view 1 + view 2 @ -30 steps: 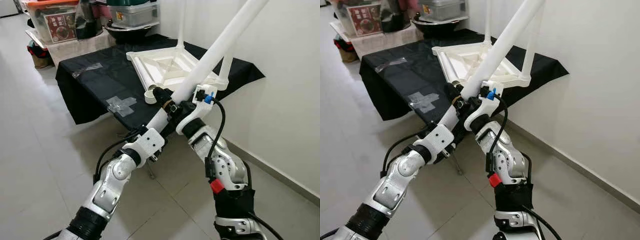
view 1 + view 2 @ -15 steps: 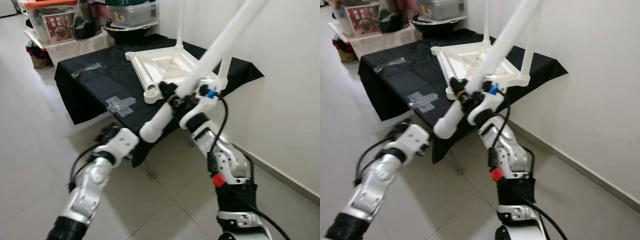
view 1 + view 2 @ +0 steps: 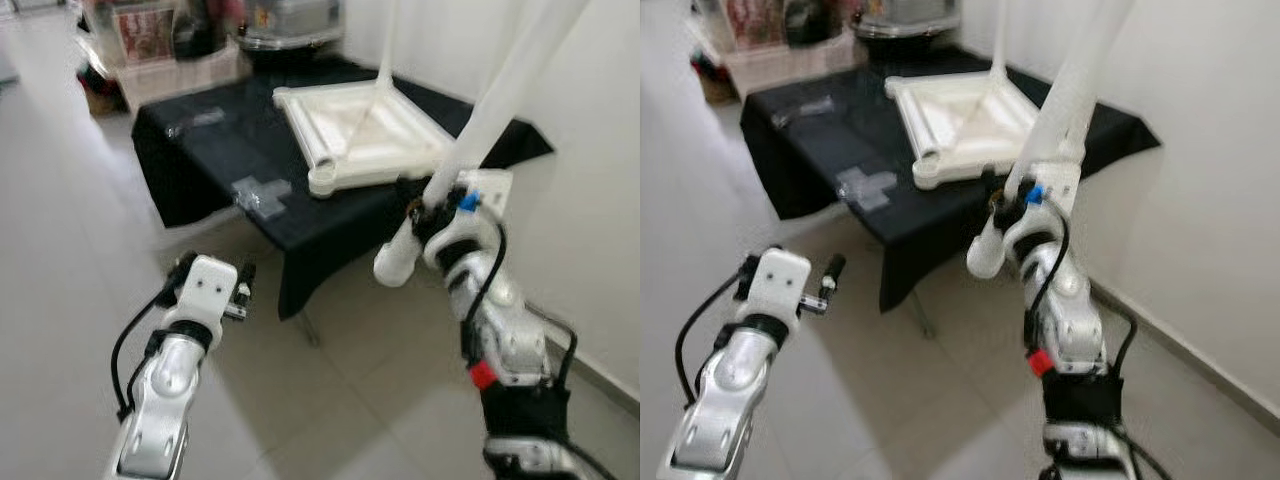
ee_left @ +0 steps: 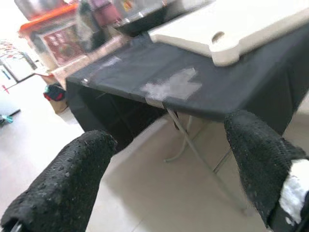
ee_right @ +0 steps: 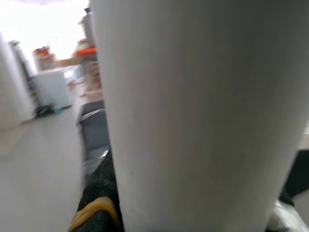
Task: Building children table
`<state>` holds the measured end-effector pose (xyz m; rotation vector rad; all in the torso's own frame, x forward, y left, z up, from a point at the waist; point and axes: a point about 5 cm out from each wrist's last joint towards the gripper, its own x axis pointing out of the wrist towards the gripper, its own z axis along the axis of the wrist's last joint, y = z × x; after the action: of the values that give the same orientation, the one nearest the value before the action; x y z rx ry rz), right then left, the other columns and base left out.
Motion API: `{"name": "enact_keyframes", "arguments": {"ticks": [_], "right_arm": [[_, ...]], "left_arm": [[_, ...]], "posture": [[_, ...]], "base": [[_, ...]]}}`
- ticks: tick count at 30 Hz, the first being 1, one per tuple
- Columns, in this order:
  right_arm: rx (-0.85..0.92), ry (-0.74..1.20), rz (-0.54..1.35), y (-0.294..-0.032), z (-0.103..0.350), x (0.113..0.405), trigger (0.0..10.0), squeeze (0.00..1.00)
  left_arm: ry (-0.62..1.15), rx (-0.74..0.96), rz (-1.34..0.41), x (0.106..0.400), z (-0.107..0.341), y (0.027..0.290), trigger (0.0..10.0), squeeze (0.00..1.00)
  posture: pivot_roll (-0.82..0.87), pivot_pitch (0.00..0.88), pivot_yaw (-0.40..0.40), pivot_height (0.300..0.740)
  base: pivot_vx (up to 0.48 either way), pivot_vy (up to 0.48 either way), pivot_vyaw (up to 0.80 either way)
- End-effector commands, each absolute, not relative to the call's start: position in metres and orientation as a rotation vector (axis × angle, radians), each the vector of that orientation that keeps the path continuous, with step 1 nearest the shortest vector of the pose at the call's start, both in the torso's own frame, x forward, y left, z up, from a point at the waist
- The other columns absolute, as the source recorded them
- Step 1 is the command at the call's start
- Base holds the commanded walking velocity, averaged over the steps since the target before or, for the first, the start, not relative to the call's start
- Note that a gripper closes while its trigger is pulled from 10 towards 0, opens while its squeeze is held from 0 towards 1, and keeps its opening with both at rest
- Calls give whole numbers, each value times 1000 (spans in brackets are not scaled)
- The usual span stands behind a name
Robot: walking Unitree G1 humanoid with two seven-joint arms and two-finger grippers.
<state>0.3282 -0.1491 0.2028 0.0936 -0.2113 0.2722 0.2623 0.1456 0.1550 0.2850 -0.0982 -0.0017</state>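
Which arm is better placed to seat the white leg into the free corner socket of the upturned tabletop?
Probably the right. The right gripper already clamps the white leg, beside the tabletop and near its corner socket. The left gripper is open, holds nothing, and sits high over the floor, off the table.

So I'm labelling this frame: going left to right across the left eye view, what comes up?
Left gripper → grey tape patch on the black cloth → white tabletop frame → right gripper holding the white table leg.

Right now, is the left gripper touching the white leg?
Apart. In the left eye view the left gripper hangs high over the floor, well clear of the white leg held by the right gripper.
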Motion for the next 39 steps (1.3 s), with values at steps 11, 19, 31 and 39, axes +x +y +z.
{"name": "enact_keyframes", "arguments": {"ticks": [11,19,31,39], "right_arm": [[34,-230,304,-141,200,318,10000,0],[54,-229,317,-135,201,317,10000,0],[107,-278,365,-126,218,320,10000,0],[265,-475,575,-108,285,314,10000,0]], "left_arm": [[-104,187,-26,247,161,119,10000,0],[-94,205,4,248,165,129,10000,0],[-110,229,7,252,169,130,10000,0],[-124,244,14,256,175,132,10000,0]], "posture": [[100,0,-14,740],[104,0,-17,740],[104,1,-18,740],[102,4,-15,740]], "base": [[154,0,785],[439,0,158],[437,-73,0],[324,-349,0]]}}
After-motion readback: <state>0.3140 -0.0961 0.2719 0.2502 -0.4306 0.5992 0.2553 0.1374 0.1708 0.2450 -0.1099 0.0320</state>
